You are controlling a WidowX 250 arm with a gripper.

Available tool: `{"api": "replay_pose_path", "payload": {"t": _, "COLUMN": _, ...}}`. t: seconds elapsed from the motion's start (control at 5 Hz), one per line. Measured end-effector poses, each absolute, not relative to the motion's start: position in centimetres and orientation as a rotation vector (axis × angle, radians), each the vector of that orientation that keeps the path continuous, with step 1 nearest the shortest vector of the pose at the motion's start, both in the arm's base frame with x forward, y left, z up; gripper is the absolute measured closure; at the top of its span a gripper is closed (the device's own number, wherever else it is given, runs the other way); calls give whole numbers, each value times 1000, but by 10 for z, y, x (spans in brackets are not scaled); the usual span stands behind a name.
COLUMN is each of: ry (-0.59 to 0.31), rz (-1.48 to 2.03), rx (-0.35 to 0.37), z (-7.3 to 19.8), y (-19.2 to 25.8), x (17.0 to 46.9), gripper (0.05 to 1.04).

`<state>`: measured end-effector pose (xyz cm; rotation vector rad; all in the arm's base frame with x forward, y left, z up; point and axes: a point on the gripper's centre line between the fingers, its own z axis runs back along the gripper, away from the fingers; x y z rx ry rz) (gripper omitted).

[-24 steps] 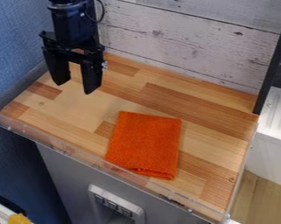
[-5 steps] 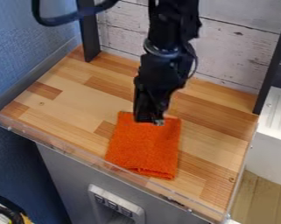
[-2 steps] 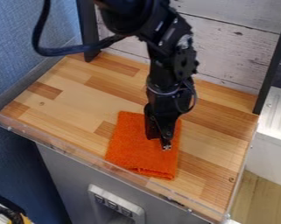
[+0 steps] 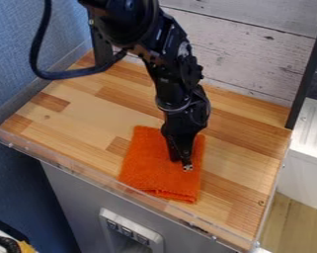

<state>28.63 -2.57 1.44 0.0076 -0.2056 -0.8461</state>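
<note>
cloth: bright orange terry cloth [image 4: 150, 170], folded into a rough rectangle, flat near the middle of the counter, a bit toward the near side; layered edges show at its near end
gripper: black two-finger gripper [image 4: 181, 162], pointing down over the right half of the cloth, tip low at it; actual contact hard to confirm
claw state: can't tell if released or clenched, seen too edge-on; no cloth visibly bunched or raised around it
counter: wood butcher-block counter [image 4: 88, 111], cloth lies on it, whitewashed plank wall [image 4: 259, 54] along the far side
cable: thick black cable [image 4: 61, 75] loops out left of the arm, well apart from the cloth
lip: clear plastic lip [image 4: 75, 168] along the near edge, just beside the cloth's near left corner
slip risk: flat cloth gives little to bite, so closing too high could skim the top or catch one layer, and the fold would then open up
press risk: too low and the tip jams into the wood, or drags the cloth askew if moved sideways
snag risk: dragged toward the near side, the cloth could ruck up against the lip
</note>
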Motion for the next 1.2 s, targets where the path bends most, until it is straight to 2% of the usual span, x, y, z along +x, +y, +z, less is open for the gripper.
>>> {"api": "replay_pose_path", "payload": {"t": 0.4, "ry": -204, "rz": -742, "rx": -127, "z": 11, "y": -24, "x": 302, "gripper": 1025}}
{"api": "replay_pose_path", "payload": {"t": 0.8, "ry": -83, "rz": -452, "rx": -216, "z": 9, "y": -26, "x": 325, "gripper": 1025}}
{"api": "replay_pose_path", "payload": {"t": 1.0, "ry": 3, "rz": -320, "rx": -216, "z": 7, "y": -25, "x": 334, "gripper": 1025}}
{"api": "replay_pose_path", "payload": {"t": 1.2, "ry": 88, "rz": -219, "rx": -170, "z": 8, "y": -25, "x": 344, "gripper": 1025}}
